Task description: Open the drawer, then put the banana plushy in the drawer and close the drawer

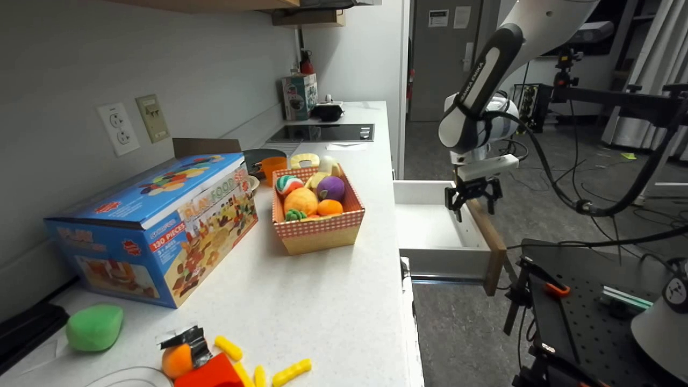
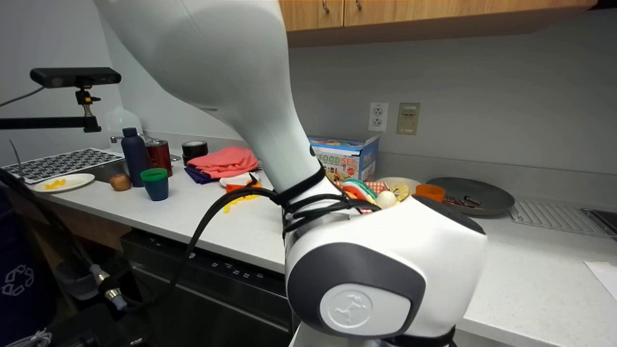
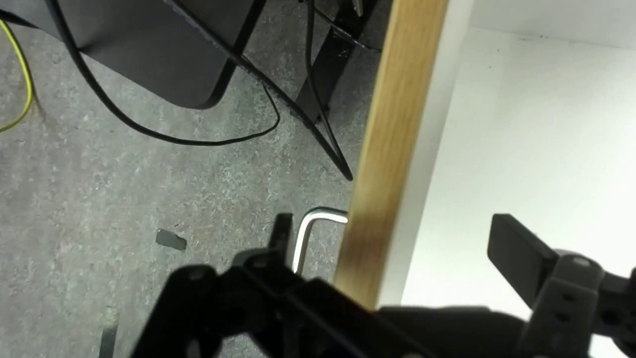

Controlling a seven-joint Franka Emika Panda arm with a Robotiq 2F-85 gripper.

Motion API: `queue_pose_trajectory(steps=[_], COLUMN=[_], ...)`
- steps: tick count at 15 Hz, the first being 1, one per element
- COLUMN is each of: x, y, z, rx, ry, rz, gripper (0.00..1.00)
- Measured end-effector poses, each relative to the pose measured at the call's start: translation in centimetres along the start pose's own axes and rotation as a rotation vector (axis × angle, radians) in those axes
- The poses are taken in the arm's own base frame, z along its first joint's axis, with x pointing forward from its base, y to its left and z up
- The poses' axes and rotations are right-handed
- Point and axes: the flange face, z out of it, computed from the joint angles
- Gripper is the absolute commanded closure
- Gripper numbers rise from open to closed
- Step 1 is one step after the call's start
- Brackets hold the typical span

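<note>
The drawer [image 1: 427, 228] is standing pulled out at the frame's right; the hand [image 1: 474, 213] is hanging astride its front edge [image 3: 387, 149], spread wide and grasping nothing. What I am taking for the banana plushy [image 1: 318, 178] is lying in the basket [image 1: 322, 236] at mid-frame. Opening is looking done, so lifting straight up, clear of edge and handle [image 3: 303, 236], is making most sense before reaching across.

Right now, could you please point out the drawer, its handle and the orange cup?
Drawer [image 1: 428, 226], in an exterior view: bare bottom.
Drawer handle [image 3: 302, 241], in the wrist view: grip bar.
Orange cup [image 2: 430, 193], in an exterior view: side.
</note>
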Motion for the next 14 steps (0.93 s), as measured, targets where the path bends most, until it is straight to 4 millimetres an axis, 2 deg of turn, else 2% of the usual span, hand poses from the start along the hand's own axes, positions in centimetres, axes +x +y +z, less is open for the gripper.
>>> queue_pose_trajectory(steps=[9,14], x=[-3.2,-6.5], y=[-4.5,-7.9], z=[-8.3,-12.6], rx=[-0.127,-0.098], ry=[0.187,0.311], rz=[-0.139,-0.288], gripper=[0.0,0.0])
